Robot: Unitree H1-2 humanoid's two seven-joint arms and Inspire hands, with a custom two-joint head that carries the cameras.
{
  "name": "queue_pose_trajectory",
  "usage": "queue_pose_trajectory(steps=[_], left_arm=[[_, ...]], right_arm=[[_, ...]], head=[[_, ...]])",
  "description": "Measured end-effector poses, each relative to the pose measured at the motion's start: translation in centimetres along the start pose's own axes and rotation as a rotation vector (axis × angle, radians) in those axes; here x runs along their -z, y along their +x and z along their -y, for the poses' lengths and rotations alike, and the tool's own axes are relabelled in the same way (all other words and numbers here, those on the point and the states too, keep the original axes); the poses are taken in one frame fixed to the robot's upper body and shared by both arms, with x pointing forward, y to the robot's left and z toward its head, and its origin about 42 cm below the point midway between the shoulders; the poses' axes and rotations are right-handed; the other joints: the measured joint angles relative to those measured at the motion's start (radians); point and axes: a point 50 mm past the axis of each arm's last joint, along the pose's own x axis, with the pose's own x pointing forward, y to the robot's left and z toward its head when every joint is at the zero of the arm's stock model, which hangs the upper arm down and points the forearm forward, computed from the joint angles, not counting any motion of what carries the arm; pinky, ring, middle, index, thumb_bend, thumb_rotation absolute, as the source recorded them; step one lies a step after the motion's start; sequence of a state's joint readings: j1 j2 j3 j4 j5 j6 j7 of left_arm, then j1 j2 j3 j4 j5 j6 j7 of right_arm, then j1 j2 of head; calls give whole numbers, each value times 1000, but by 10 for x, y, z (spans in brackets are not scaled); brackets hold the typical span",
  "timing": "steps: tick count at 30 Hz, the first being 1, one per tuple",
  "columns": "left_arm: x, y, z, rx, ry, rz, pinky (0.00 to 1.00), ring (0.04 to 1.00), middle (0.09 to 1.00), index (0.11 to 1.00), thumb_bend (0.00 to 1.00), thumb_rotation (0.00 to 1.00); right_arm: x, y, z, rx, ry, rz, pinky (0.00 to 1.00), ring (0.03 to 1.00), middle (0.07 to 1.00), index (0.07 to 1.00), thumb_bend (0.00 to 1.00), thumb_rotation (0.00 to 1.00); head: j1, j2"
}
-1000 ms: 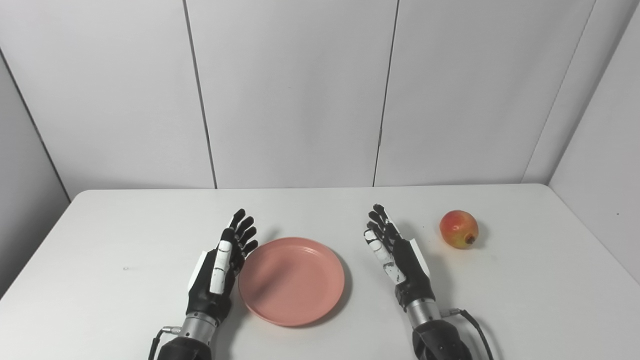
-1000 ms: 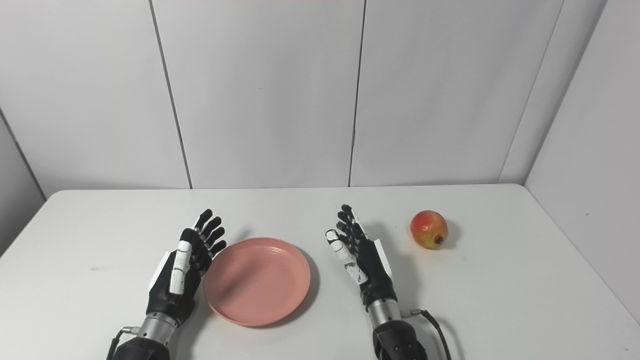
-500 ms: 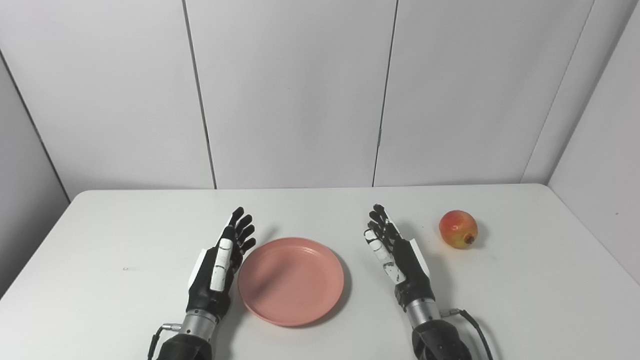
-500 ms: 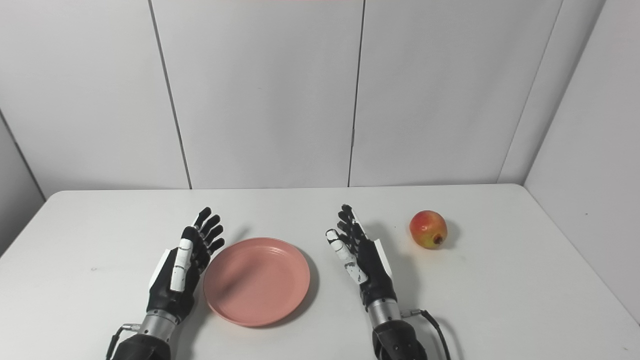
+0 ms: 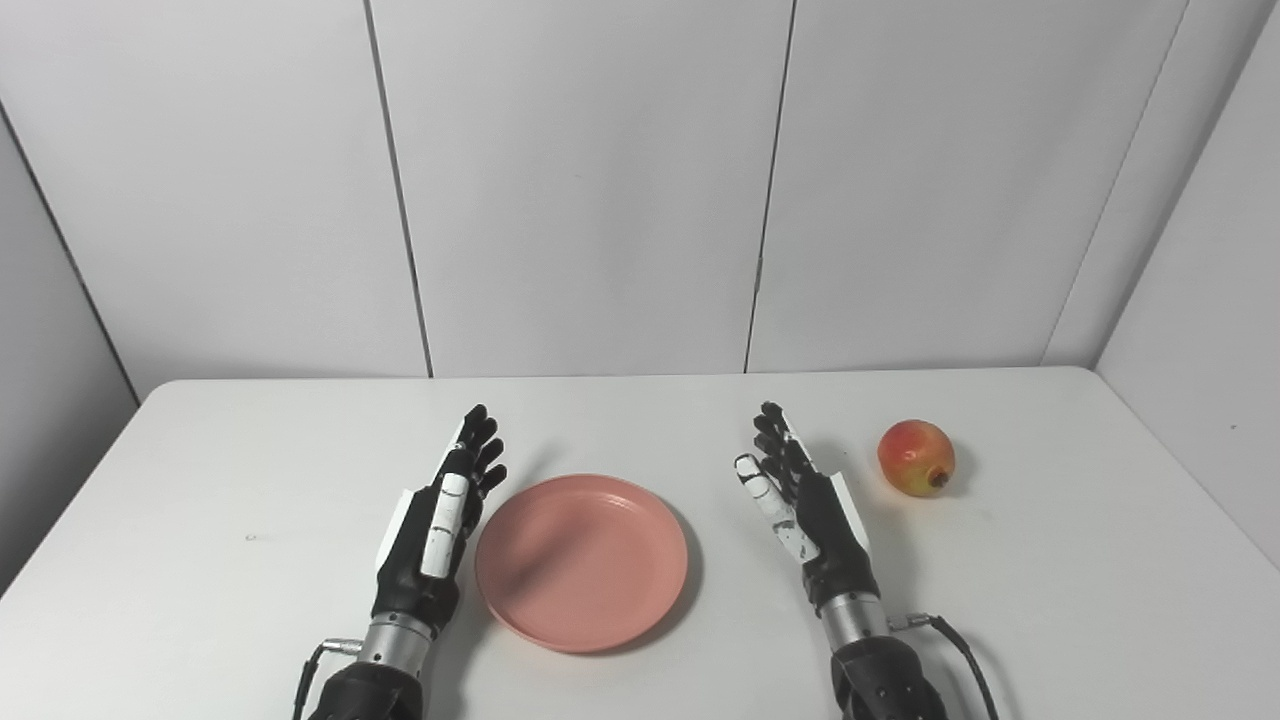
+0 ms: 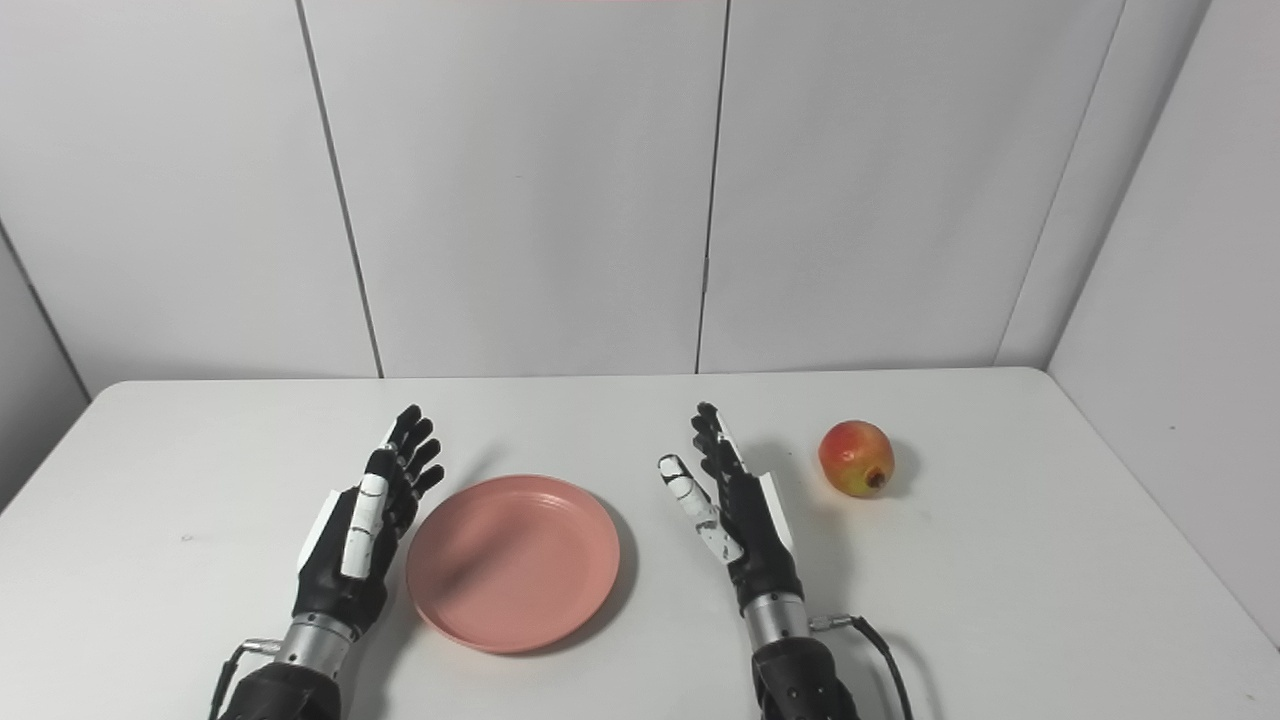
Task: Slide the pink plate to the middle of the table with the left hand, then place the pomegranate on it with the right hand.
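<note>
While the pink plate (image 5: 581, 562) already lies about midway across the white table (image 5: 200, 520), toward its near edge, the pomegranate (image 5: 916, 458) sits off to the plate's right and a little farther back, well apart from it and not yet touched. Just left of the plate stands the left hand (image 5: 436, 520), edge-on, fingers straight and spread, holding nothing; whether it touches the rim cannot be told. To the plate's right, between plate and fruit, the right hand (image 5: 808, 505) is likewise open and empty, fingers extended and pointing away from the robot, near the pomegranate but clear of it.

Judging by its look, the plate is thin, stiff and light, probably plastic, so it should skate easily on the smooth tabletop and could shift if bumped. The pomegranate looks firm, round and fairly heavy for its size, with a smooth leathery skin; it lies on its side, the dark crown facing front-right. Being round, it may roll if nudged before the fingers close. A wrap around its widest part, thumb opposite the fingers and clear of the crown, seems the surest hold, and it should be set down gently on the plate's flat centre.
</note>
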State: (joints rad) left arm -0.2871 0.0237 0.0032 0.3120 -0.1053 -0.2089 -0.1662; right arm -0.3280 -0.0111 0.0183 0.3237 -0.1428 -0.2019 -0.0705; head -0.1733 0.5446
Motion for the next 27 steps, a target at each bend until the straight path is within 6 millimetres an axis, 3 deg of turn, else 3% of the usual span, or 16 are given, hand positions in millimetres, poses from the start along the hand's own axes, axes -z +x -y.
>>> queue_pose_trajectory(steps=[6,9,13,18,27], left_arm=[[1,1,0,0,3,-3,948,979,990,985,668,1000],[1,2,0,2,14,-7,946,977,989,984,659,1000],[2,4,0,-3,26,-11,942,974,985,981,648,1000],[2,5,0,-3,27,-13,944,973,983,980,648,1000],[3,6,-1,-2,26,-16,953,980,990,991,658,1000]], right_arm=[[-12,11,32,113,-105,72,866,904,926,950,622,719],[-20,19,50,180,-150,103,866,909,933,960,566,683],[-28,26,67,231,-187,131,867,897,926,953,597,624],[-26,26,76,270,-203,122,850,893,920,938,637,551],[-13,32,98,317,-270,76,848,887,900,926,717,528]], head=[[-2,-2],[-2,-2],[-5,-2],[-15,-3],[-34,-5]])
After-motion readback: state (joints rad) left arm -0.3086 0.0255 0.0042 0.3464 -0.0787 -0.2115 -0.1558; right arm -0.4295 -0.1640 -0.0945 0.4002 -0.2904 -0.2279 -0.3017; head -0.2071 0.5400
